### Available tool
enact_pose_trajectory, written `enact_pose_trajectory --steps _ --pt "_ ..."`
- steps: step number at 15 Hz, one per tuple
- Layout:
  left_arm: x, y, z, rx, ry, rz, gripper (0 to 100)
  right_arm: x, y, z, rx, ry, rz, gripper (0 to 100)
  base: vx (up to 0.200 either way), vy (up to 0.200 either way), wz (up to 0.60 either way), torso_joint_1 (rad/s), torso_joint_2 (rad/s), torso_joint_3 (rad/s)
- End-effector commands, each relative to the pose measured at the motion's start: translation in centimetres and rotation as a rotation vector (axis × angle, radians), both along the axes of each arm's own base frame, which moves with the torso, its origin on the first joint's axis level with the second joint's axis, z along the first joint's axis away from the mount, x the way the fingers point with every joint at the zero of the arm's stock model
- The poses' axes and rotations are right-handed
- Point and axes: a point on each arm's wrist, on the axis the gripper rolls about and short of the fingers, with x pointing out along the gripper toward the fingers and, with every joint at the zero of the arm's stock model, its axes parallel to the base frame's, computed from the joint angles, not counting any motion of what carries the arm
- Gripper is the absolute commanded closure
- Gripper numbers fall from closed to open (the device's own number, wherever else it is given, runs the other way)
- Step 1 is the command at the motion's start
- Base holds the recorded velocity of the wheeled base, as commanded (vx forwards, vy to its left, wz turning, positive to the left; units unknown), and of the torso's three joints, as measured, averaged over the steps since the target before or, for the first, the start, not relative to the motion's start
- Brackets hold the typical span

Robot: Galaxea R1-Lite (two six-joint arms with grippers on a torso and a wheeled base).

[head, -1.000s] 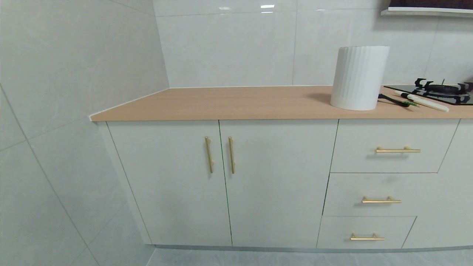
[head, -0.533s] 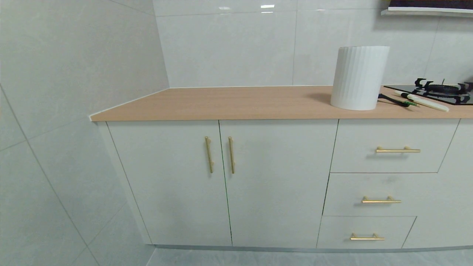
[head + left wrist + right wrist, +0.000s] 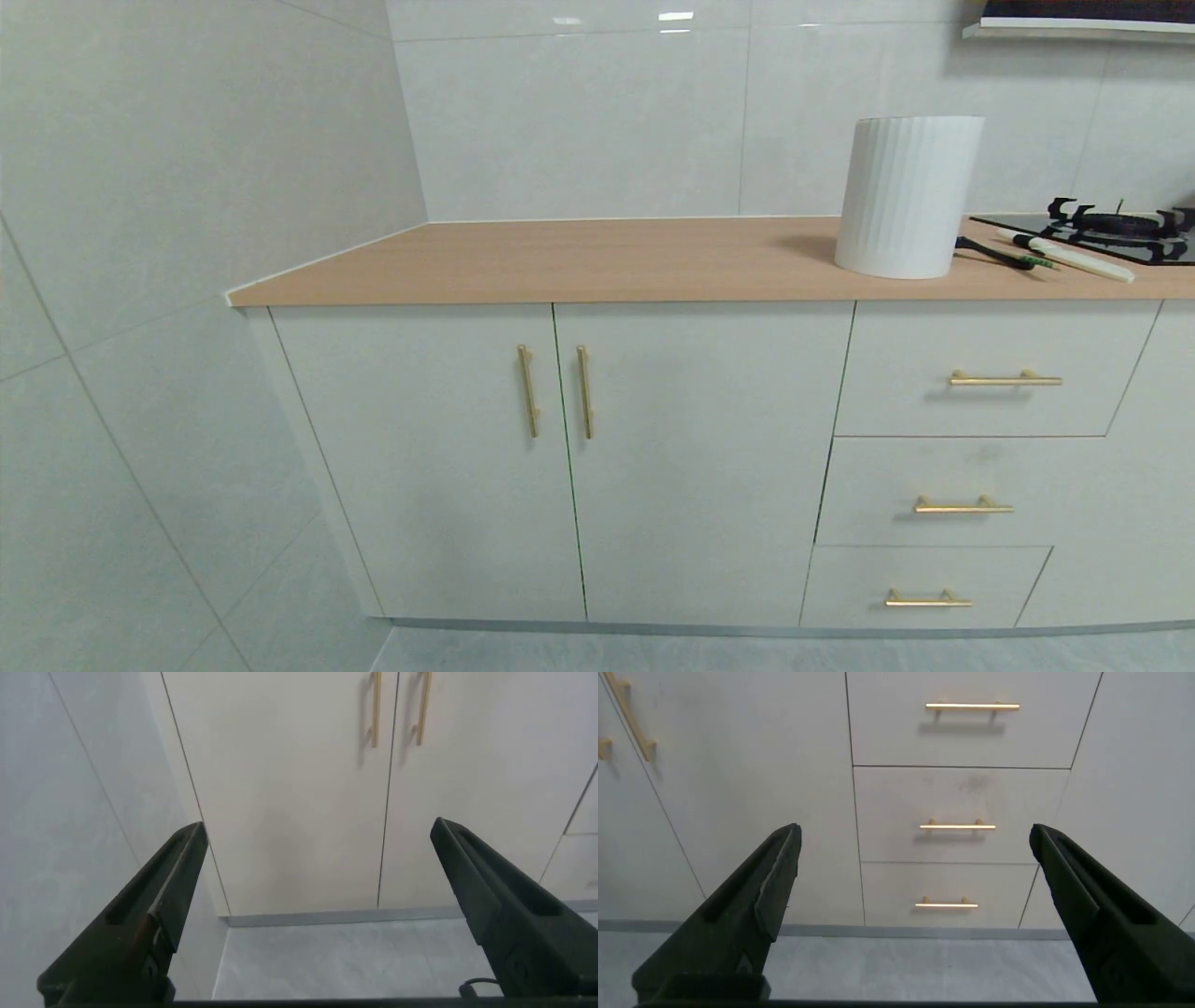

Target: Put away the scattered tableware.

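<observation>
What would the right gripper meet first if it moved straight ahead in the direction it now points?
Probably the middle drawer front, near its gold handle. The open right gripper faces it, and nothing shows between them. The picture does not settle how far away the drawer is.

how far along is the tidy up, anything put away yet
Nothing looks done: a black utensil and a white utensil lie on the counter beside the holder. Nothing is in hand: the left tool and right tool hang open and empty, low before the cabinet. All the putting away is left.
</observation>
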Motion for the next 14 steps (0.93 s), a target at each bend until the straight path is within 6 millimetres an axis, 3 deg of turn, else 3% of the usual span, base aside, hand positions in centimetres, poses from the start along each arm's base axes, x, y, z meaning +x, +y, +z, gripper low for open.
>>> enact_pose_trajectory --steps 1,5,14 --pt "0.00 0.00 -0.01 -0.009 0.002 0.001 0 0.02 0.00 0.01 0.002 0.003 0.000 0 0.000 0.000 0.00 0.000 0.00 0.000" --pt "0.00 0.00 -0.01 -0.021 0.002 0.001 0 0.02 0.00 0.01 0.008 0.003 0.000 0 0.000 0.000 0.00 0.000 0.00 0.000" --pt "0.00 0.00 0.00 -0.027 0.001 0.001 0 0.02 -0.01 0.01 0.016 0.003 -0.001 0 0.000 -0.200 0.00 0.002 0.00 0.004"
